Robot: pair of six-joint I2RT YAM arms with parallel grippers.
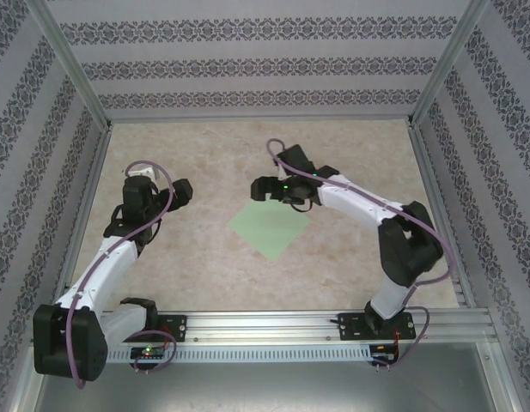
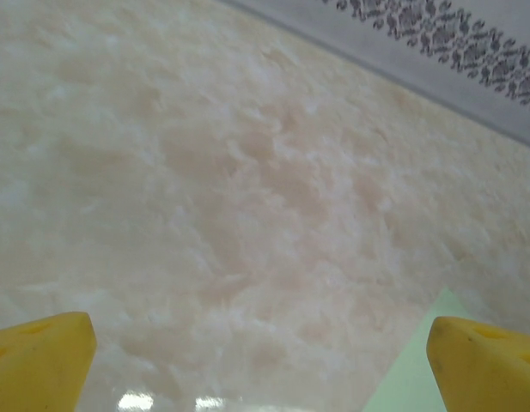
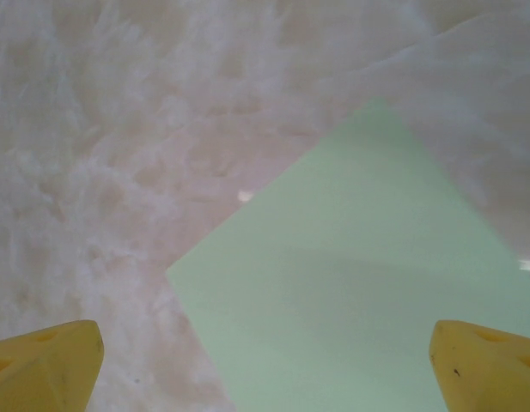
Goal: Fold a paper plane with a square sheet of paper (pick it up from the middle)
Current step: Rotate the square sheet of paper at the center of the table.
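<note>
Square sheet of paper (image 1: 269, 230) flat, just beside right hand (image 1: 263, 190).

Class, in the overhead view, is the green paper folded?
No, the square sheet of paper lies flat as one open square.

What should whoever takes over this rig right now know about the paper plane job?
Left gripper: open, empty, over bare table to the left of the square sheet of paper.
Right gripper: open, empty, above the sheet's far corner.
Sheet: lying flat and unfolded, corner-on, mid-table.
Done: no fold made.
Left: pick the sheet up from the middle, then every fold.
</note>
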